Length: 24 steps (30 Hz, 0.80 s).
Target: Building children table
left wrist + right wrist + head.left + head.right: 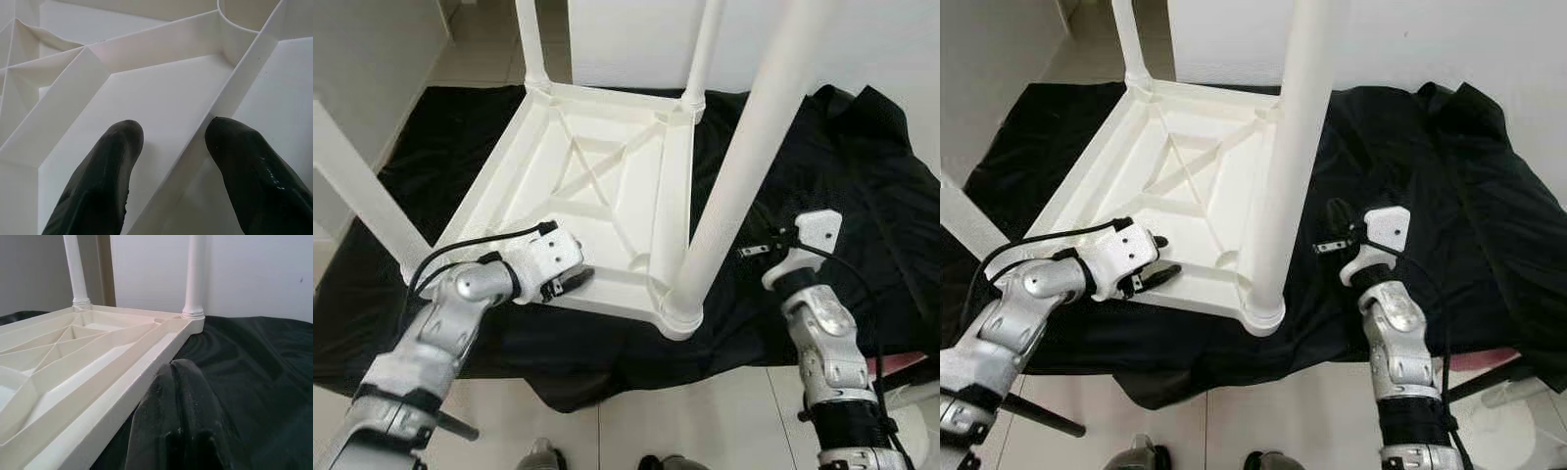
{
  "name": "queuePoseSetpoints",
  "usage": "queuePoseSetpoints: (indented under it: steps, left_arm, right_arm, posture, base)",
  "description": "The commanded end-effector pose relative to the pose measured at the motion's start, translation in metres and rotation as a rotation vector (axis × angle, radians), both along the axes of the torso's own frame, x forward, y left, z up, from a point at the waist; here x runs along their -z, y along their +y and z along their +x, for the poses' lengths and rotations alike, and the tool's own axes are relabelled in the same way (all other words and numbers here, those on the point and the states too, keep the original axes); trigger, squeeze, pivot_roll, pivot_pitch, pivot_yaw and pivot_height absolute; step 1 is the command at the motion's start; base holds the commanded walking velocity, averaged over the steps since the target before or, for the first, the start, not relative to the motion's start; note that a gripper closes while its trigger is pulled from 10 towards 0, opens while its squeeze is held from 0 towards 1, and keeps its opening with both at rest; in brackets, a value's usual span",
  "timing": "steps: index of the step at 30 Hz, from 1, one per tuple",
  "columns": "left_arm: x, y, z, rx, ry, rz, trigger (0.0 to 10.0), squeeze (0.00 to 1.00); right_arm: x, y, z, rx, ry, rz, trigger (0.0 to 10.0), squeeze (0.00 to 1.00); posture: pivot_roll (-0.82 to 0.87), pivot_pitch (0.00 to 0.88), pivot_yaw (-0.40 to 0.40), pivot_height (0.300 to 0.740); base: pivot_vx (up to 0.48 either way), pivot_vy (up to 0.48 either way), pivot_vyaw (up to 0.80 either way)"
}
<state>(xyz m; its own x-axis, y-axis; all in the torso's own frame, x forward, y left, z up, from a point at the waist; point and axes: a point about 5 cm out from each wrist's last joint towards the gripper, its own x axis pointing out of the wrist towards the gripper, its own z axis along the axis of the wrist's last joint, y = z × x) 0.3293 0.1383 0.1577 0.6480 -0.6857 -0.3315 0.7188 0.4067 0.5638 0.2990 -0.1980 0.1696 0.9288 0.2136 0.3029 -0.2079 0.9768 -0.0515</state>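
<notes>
left claw (570,282) parted astride a desk (607,186) rib | right claw (1335,227) closed, empty, beside desk | four legs upright | black cloth (862,176) beneath desk

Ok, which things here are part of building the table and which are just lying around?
Part of the job:
upturned white tabletop
near leg
left gripper, fingers open astride a rib
right gripper

Lying about:
black cloth
red object
</notes>
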Motion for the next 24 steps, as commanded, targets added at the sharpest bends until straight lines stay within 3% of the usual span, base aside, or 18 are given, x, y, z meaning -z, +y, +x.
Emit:
queuePoseSetpoints:
  steps: [1,5,9,12,16,18,21,24]
  left_arm:
    - [0.008,0.008,0.009,-0.108,-0.020,0.034,10.0,0.00]
    - [0.006,0.009,0.022,-0.140,-0.051,0.058,10.0,0.00]
    - [0.000,0.004,0.033,-0.164,-0.080,0.028,10.0,0.00]
    - [-0.005,0.000,0.040,-0.188,-0.095,-0.012,10.0,0.00]
    - [-0.007,-0.003,0.042,-0.188,-0.097,-0.033,10.0,0.00]
    - [-0.014,-0.008,0.040,-0.149,-0.078,-0.130,10.0,0.00]
    - [-0.014,-0.008,0.040,-0.149,-0.078,-0.130,10.0,0.00]
    - [-0.016,-0.004,0.033,-0.116,-0.086,-0.191,10.0,0.00]
  right_arm:
    - [0.002,-0.007,-0.006,0.020,0.005,0.031,10.0,0.00]
    - [0.006,-0.007,-0.016,0.009,0.019,0.051,10.0,0.00]
    - [0.006,-0.009,-0.025,-0.030,0.021,0.036,10.0,0.00]
    - [0.008,-0.019,-0.027,-0.009,0.033,-0.032,10.0,0.00]
    - [0.007,-0.027,-0.030,0.001,0.038,-0.048,10.0,0.00]
    - [0.004,-0.038,-0.037,-0.023,0.057,-0.083,10.0,0.00]
    - [0.004,-0.038,-0.037,-0.023,0.057,-0.083,10.0,0.00]
    - [0.000,-0.038,-0.038,-0.077,0.075,-0.089,10.0,0.00]
  posture:
    - [-0.01,0.091,-0.002,0.740]
    - [-0.02,0.092,0.008,0.740]
    - [-0.03,0.093,0.014,0.740]
    - [-0.02,0.094,0.014,0.740]
    - [-0.03,0.094,0.018,0.740]
    - [-0.03,0.098,0.025,0.740]
    - [-0.03,0.098,0.025,0.740]
    - [-0.03,0.099,0.028,0.740]
  base:
    - [0.000,0.000,0.00]
    - [0.000,0.000,0.00]
    - [0.000,0.000,0.00]
    - [0.000,0.000,0.00]
    - [0.000,0.000,0.00]
    - [0.000,0.000,0.00]
    - [0.000,0.000,0.00]
    - [0.000,0.000,0.00]
